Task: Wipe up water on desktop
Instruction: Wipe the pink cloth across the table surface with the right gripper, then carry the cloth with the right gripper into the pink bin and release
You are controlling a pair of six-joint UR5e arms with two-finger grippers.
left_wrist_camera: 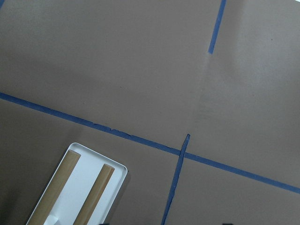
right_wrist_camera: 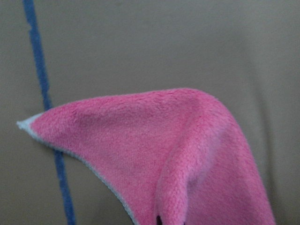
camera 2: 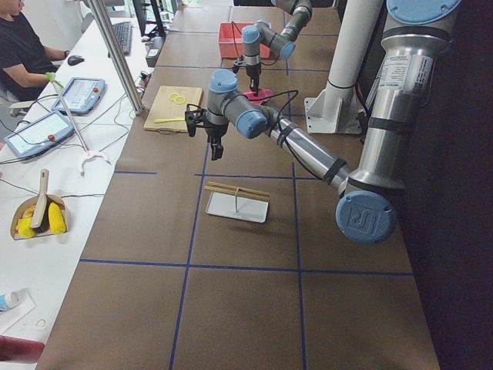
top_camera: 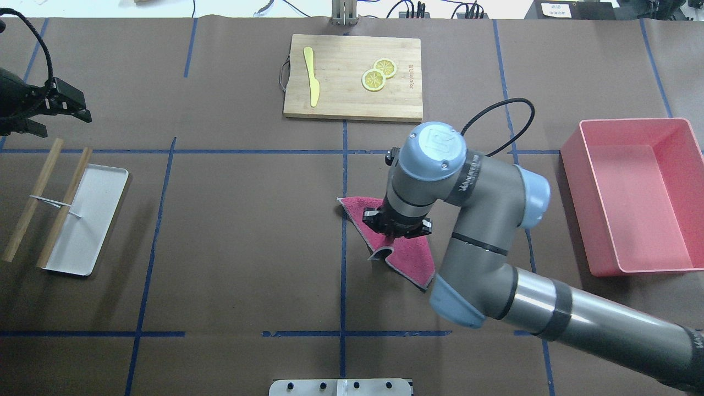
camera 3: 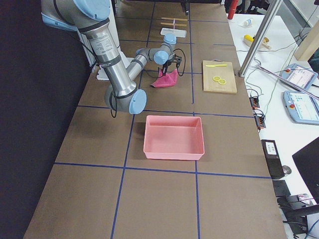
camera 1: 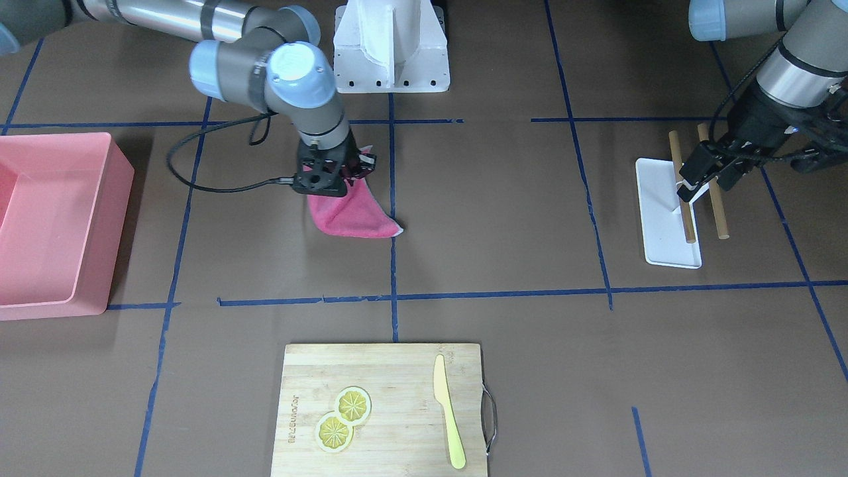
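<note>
The dark-brown desktop (camera 1: 497,199) has blue tape lines, and I see no water on it. A pink cloth (camera 1: 354,218) lies partly on it near the middle tape line, with one part lifted. My right gripper (camera 1: 329,184) points down and is shut on the bunched top of the cloth (top_camera: 410,253). In the right wrist view the cloth (right_wrist_camera: 164,140) hangs in a fold, its corner over the tape. My left gripper (camera 1: 707,173) is open and empty, hovering above the desktop by the white tray; it also shows in the overhead view (top_camera: 58,113).
A white tray (camera 1: 662,225) with two wooden sticks (camera 1: 717,192) lies on the robot's left side. A pink bin (camera 1: 99,218) stands on the robot's right side. A bamboo board (camera 1: 397,371) with lemon slices and a yellow knife (camera 1: 449,424) lies at the far edge.
</note>
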